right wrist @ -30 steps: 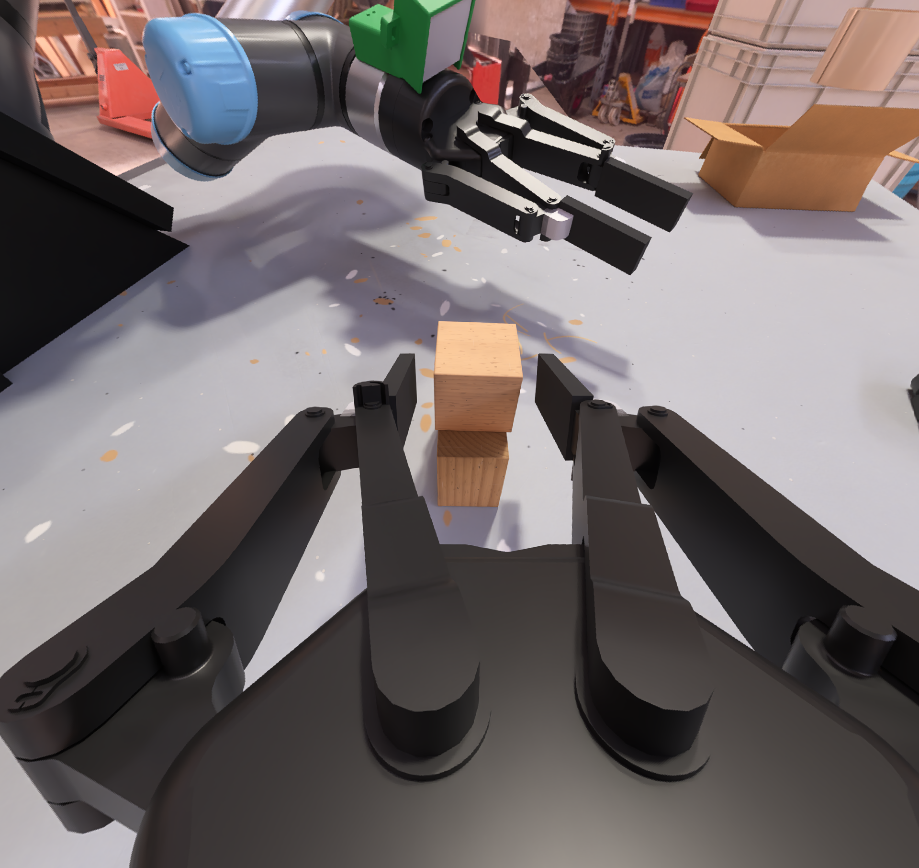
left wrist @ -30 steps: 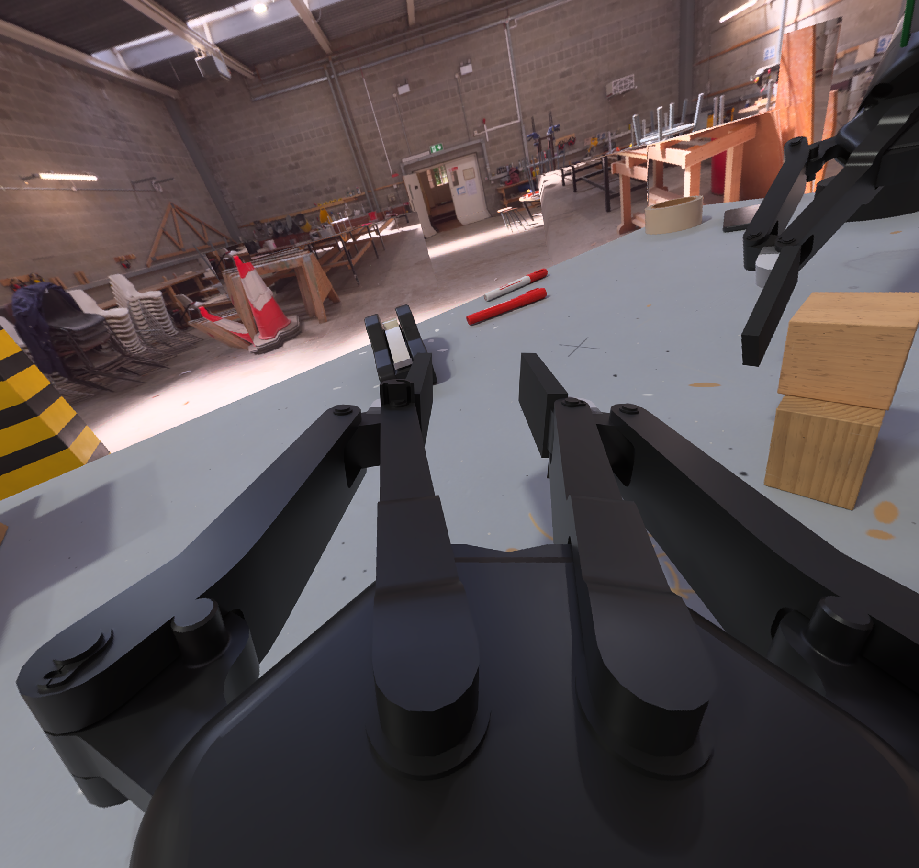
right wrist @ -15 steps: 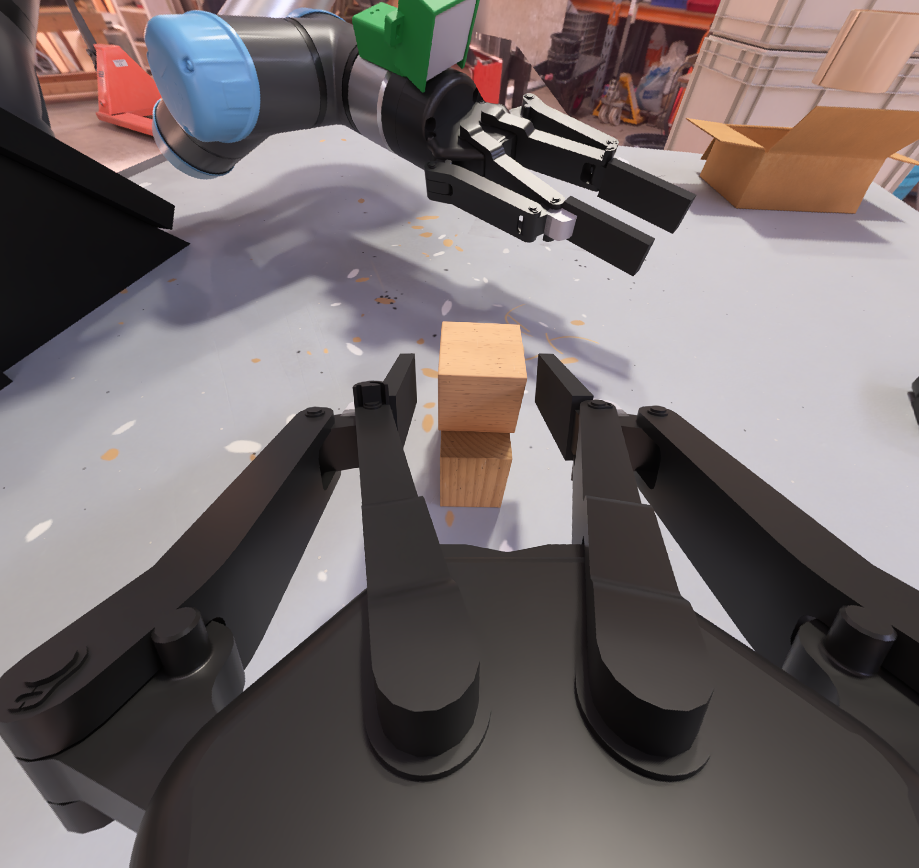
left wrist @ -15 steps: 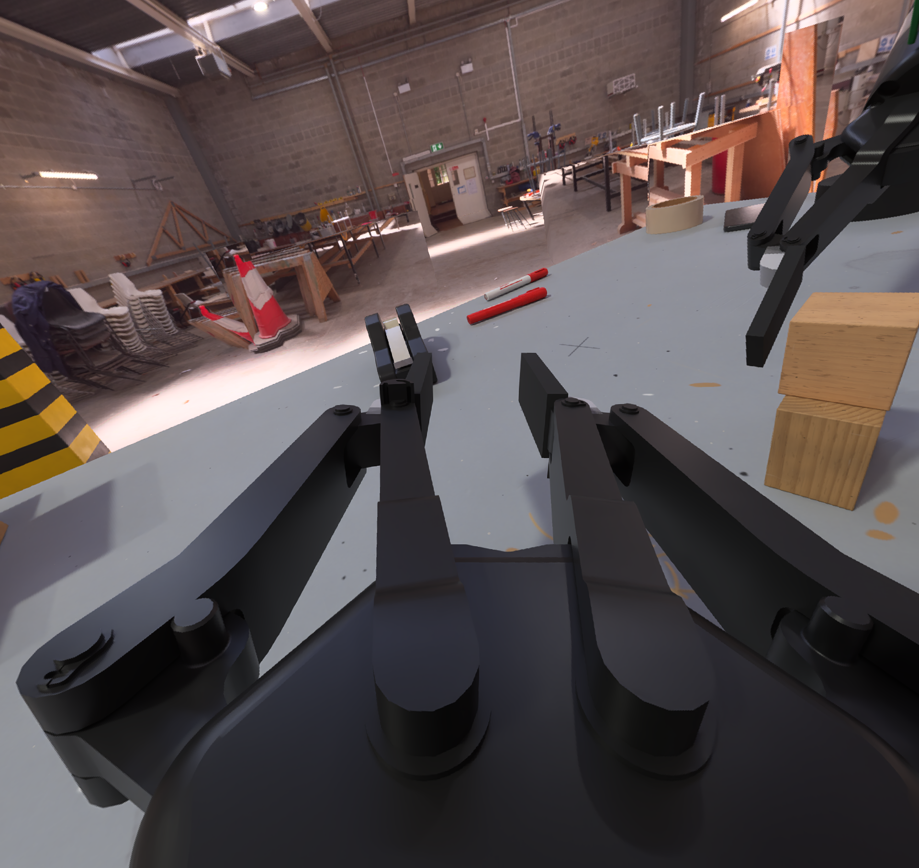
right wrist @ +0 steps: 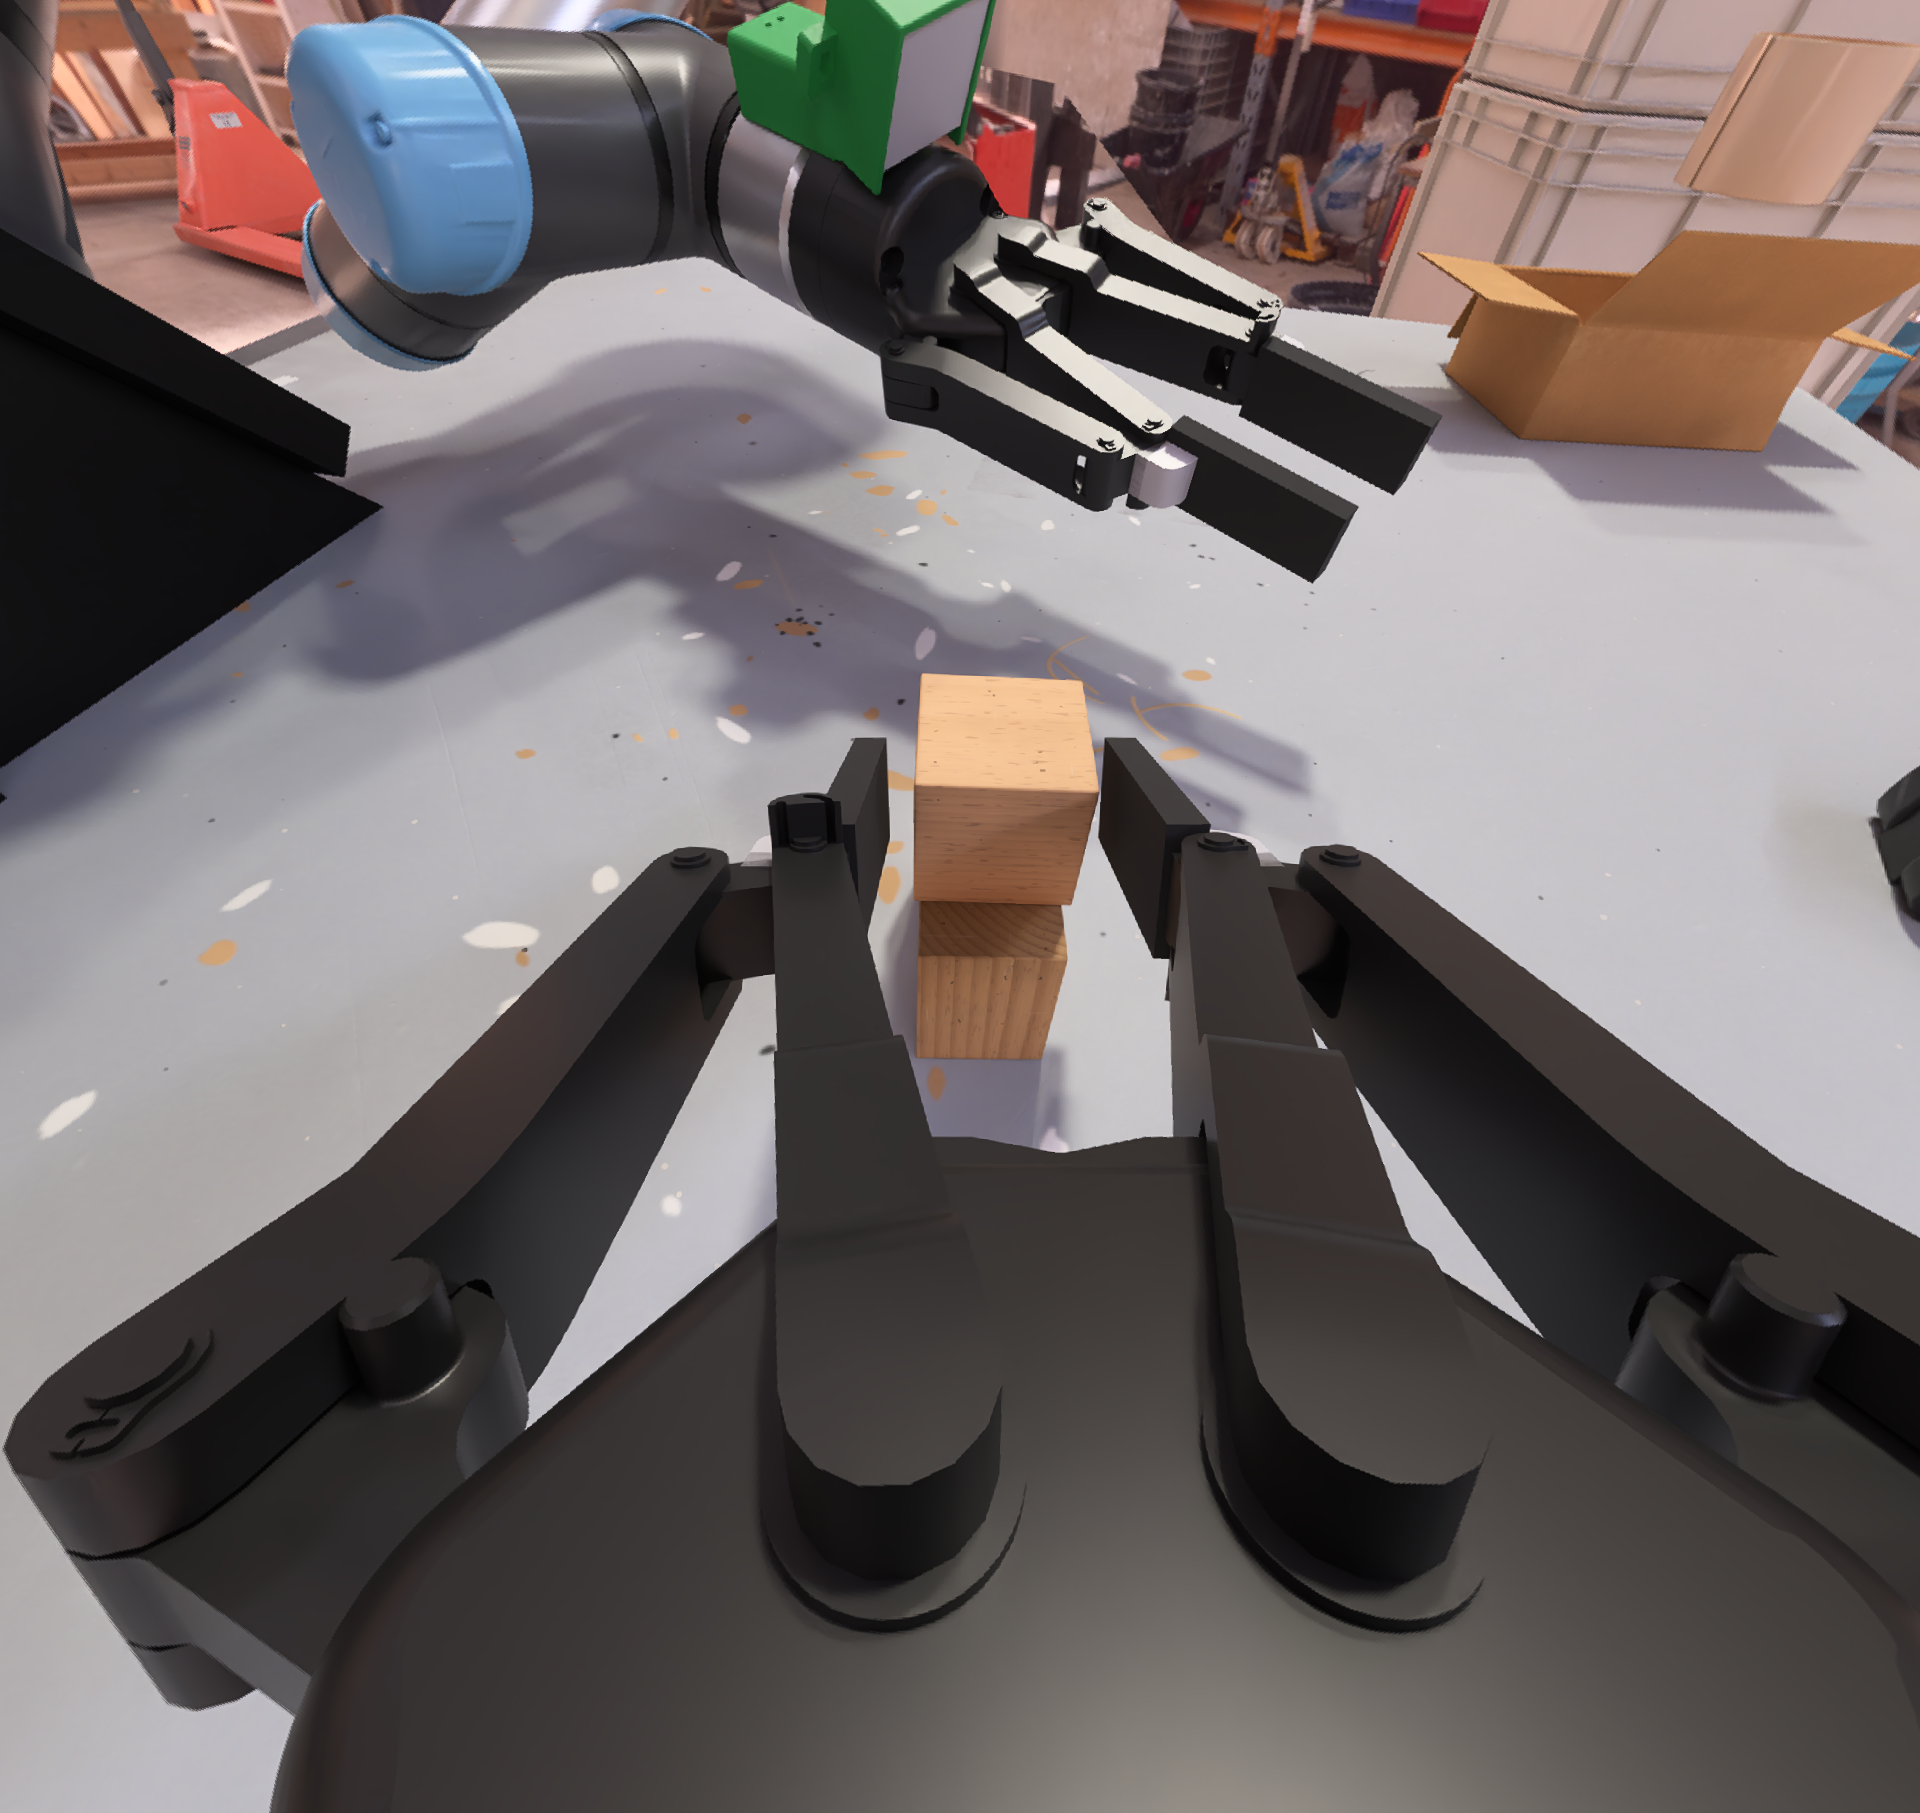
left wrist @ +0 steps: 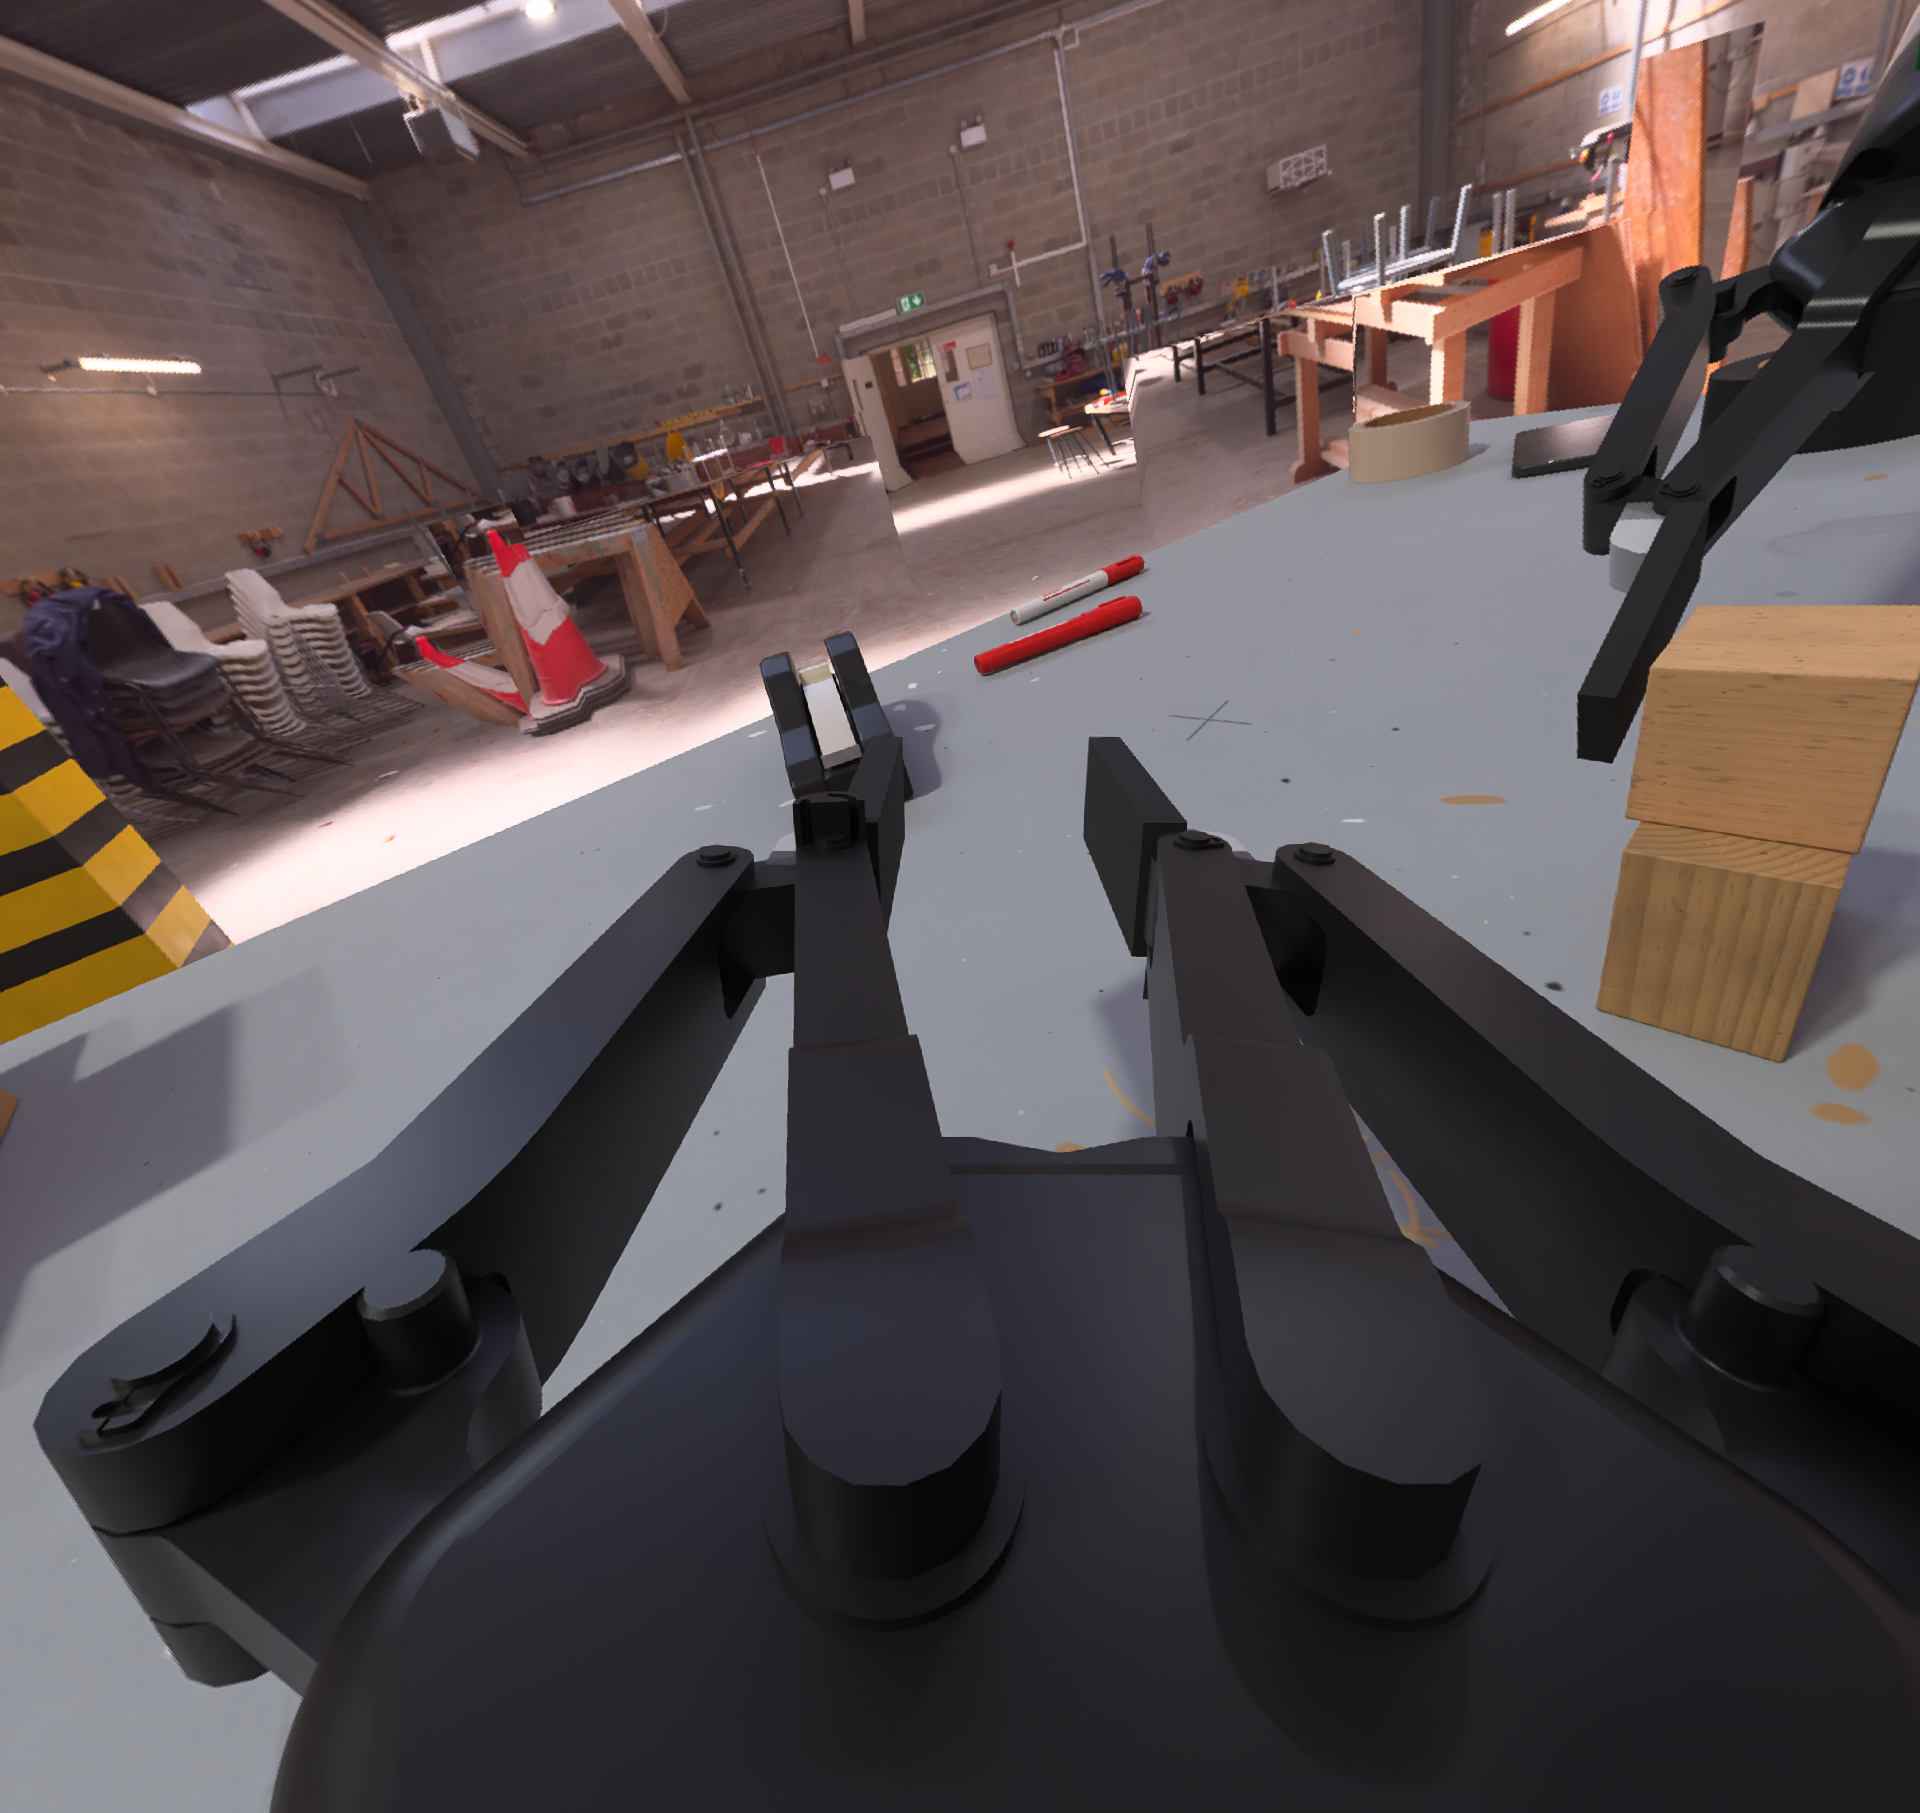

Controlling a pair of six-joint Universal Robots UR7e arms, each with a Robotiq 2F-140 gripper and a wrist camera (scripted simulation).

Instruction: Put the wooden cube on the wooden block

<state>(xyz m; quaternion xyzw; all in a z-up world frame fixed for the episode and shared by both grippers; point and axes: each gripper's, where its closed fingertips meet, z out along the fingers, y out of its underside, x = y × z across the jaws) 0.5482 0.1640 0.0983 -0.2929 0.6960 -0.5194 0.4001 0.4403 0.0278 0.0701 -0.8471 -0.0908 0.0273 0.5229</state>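
**Cube sits on block as right end effector closes its fingers around it**

The right end effector (right wrist: 994,807) has barely moved from where it was a second ago: in its own wrist view the stack sits at the same height between the fingers, and in the left wrist view its fingers (left wrist: 1621,662) hang about as high as before beside the stack. The fingers are spread wider than the cube, a gap showing on either side, and hold nothing. The wooden cube (right wrist: 1003,802) rests on the wooden block (right wrist: 987,994), which stands on the grey desk (right wrist: 1507,776); the cube overhangs the block slightly at the sides, and the stack has not shifted. The left end effector (left wrist: 992,807) is unchanged from the earlier frames, its fingers parted and empty, held above the desk well to the side of the stack. Beyond it on the desk lie a black binder clip (left wrist: 826,719), a red marker (left wrist: 1060,634) and a white marker (left wrist: 1075,589) side by side, and a roll of tape (left wrist: 1408,438) near the far edge. An open cardboard box (right wrist: 1652,340) stands at the desk's far corner in the right wrist view.
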